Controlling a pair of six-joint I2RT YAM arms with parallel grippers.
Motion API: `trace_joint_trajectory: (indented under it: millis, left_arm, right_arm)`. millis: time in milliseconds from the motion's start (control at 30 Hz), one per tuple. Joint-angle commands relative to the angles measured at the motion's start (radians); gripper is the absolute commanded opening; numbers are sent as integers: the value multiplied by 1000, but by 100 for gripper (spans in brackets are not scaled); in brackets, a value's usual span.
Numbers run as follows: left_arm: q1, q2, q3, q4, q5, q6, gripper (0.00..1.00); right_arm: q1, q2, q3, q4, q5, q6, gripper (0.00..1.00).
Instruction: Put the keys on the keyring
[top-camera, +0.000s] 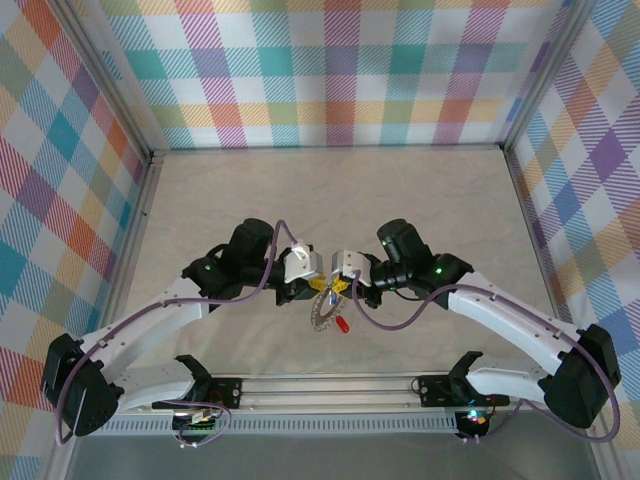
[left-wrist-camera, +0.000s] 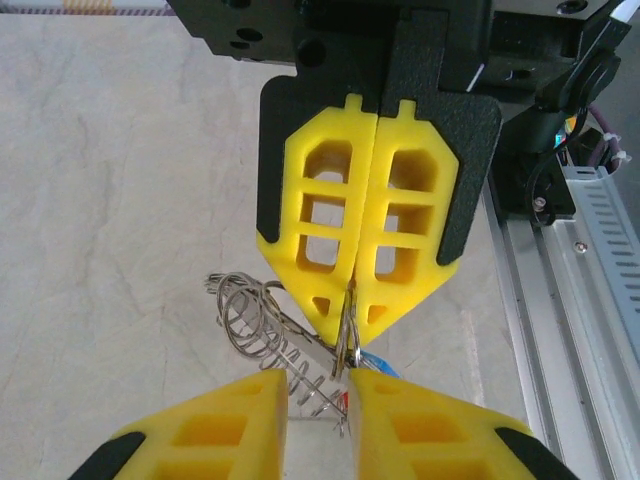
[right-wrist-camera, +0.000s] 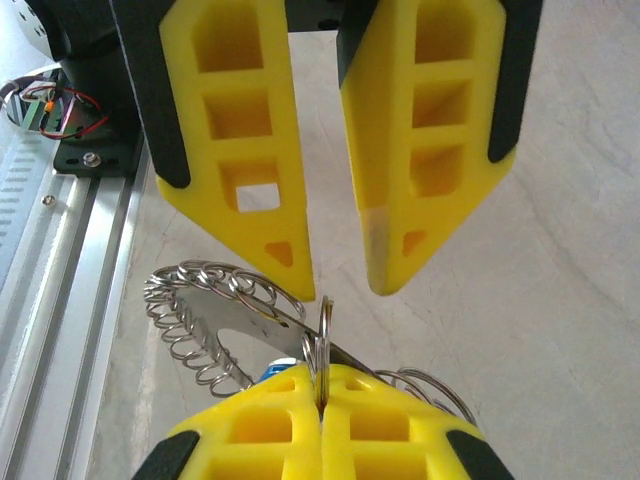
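The keys (top-camera: 320, 314) hang as a curled silvery bunch between my two grippers, well above the table, with a small red piece (top-camera: 341, 325) below them. My right gripper (right-wrist-camera: 322, 388) is shut on the thin keyring (right-wrist-camera: 323, 335), which stands edge-on out of its yellow fingertips. The keys (right-wrist-camera: 205, 315) fan out to the left of that grip. My left gripper (left-wrist-camera: 318, 388) faces the right one with its jaws slightly apart, the keyring (left-wrist-camera: 347, 340) and keys (left-wrist-camera: 250, 320) just ahead of the gap. Nothing is pinched between the left fingers (right-wrist-camera: 290, 240).
An aluminium rail (top-camera: 330, 385) runs along the near edge beneath both arms. The beige tabletop (top-camera: 330, 200) stretches away behind the grippers to checked walls (top-camera: 330, 70) at the back and sides.
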Motion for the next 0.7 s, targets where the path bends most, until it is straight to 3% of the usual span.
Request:
trace_joint_trajectory:
  millis: [0,667]
  left_arm:
    - [1,19,43,-22,49,18,23]
    - [-4,83,65,1,107,4,24]
  right_arm:
    - [-1,12,48,-6,-15,-21,1]
    - [-1,10,50,25,-21,-5,0]
